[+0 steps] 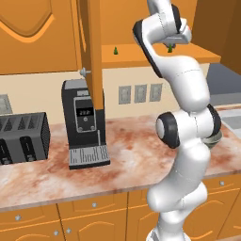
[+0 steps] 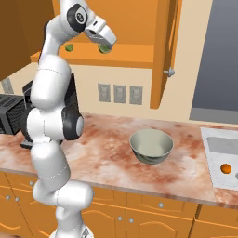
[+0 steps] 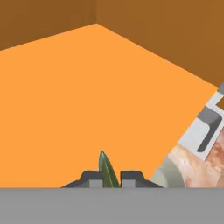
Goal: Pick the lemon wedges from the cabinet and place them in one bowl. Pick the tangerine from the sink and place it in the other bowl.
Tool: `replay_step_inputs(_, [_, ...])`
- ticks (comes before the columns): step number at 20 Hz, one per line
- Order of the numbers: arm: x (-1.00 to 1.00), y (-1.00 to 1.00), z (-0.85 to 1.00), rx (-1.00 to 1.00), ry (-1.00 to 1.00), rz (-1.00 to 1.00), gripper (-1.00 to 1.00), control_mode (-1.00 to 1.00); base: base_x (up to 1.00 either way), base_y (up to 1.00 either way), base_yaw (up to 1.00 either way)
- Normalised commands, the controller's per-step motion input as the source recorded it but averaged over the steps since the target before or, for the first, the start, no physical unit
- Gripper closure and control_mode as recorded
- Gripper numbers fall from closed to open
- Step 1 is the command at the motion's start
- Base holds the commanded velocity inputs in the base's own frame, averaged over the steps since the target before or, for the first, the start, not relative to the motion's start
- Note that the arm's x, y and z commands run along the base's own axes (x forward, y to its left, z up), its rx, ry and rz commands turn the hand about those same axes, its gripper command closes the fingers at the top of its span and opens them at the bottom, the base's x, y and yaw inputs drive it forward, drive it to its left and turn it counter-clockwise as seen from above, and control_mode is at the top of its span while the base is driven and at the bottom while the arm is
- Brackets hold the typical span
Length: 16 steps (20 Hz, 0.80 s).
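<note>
Arm raised high, elbow bent, claw pinched shut on lemon wedge

A green lemon wedge stands pinched between the gripper fingertips above the orange cabinet shelf. Beyond the shelf's edge lie the bowl rim and sink.

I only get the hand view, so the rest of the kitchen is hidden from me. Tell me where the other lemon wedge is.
Observer: The second lemon wedge sits on the cabinet shelf, to the left of the pincer, which is shut on the first wedge.
Operator: Now give me the bowl.
Observer: The bowl stands on the counter below the shelf, and its inside looks bare.
Operator: Report the tangerine.
Observer: The tangerine lies in the sink, to the right of the bowl.
</note>
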Motion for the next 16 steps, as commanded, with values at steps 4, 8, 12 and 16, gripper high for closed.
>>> replay_step_inputs(4, [-0.83,-0.08,0.07,0.0,-0.07,0.0,1.0,-1.0,0.0,0.0,0.0])
replay_step_inputs(8, [-0.98,-0.31,-0.03,0.01,-0.03,-0.02,1.0,-1.0,0.0,0.0,0.0])
replay_step_inputs(12, [-0.91,-0.4,-0.06,0.02,-0.01,-0.06,1.0,-1.0,0.0,0.0,0.0])
replay_step_inputs(16, [-0.9,-0.32,-0.3,0.01,0.02,-0.12,1.0,-1.0,0.0,0.0,0.0])
